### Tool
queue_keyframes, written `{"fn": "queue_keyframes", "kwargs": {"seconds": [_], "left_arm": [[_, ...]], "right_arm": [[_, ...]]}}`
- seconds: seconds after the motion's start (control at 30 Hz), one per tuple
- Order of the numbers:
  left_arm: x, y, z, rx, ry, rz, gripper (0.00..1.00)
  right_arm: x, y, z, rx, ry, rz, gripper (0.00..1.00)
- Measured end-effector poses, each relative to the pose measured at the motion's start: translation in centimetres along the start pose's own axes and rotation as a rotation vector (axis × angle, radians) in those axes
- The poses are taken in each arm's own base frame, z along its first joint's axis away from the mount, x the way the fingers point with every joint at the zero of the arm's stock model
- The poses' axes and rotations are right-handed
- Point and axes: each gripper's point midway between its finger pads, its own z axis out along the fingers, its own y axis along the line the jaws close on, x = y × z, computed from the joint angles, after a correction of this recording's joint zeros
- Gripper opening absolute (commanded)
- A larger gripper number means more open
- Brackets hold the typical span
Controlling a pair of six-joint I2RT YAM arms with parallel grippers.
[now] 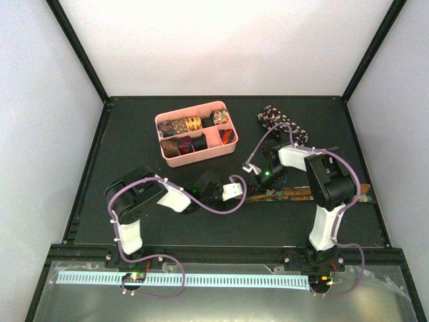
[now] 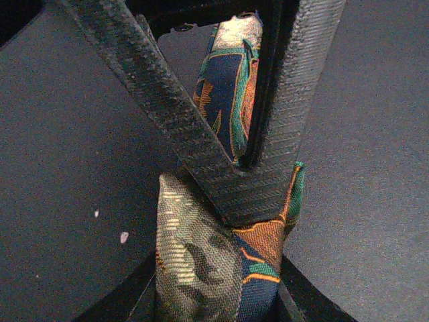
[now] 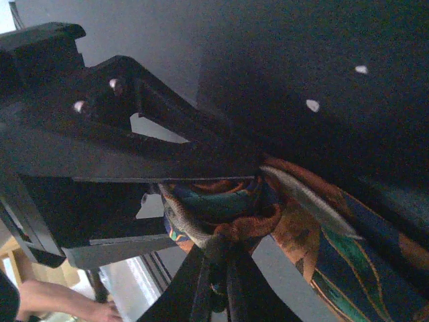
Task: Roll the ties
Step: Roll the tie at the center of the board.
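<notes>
**Left pincer** (image 2: pixel 249 191) is pressed together on the folded end of the tie (image 2: pixel 201 268). **Right pincer** (image 3: pixel 221 235) pinches bunched cloth of the same tie just beside it. The tail trails right across the worktop (image 1: pixel 134 141). Expect soft, light, slippery fabric, so you should grip the tight fold, not the loose tail.

No text, label, brand name, number or sign is legible on anything in these camera views.
</notes>
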Motion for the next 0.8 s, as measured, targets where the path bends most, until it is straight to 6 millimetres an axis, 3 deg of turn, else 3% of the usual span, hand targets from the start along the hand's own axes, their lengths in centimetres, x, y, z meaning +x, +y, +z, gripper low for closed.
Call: {"fn": "queue_keyframes", "kwargs": {"seconds": [0.1, 0.23, 0.3, 0.5, 0.8], "left_arm": [[0.0, 0.0, 0.0, -0.001, 0.0, 0.0, 0.34], [0.0, 0.2, 0.0, -0.009, -0.003, -0.003, 0.65], [0.4, 0.3, -0.5, -0.002, -0.014, -0.025, 0.75], [1.6, 0.3, -2.4, 0.02, -0.092, -0.096, 0.8], [0.3, -0.4, -0.8, 0.087, -0.276, -0.111, 0.81]], "right_arm": [[0.0, -0.1, -0.1, 0.002, -0.001, 0.001, 0.02], [-0.1, -0.5, -0.3, 0.009, -0.009, 0.011, 0.02], [0.0, -1.0, -0.5, 0.014, -0.015, 0.02, 0.02], [0.4, -2.5, -0.5, 0.026, -0.015, 0.059, 0.01], [0.5, -3.0, -0.3, 0.027, -0.009, 0.082, 0.02]]}}
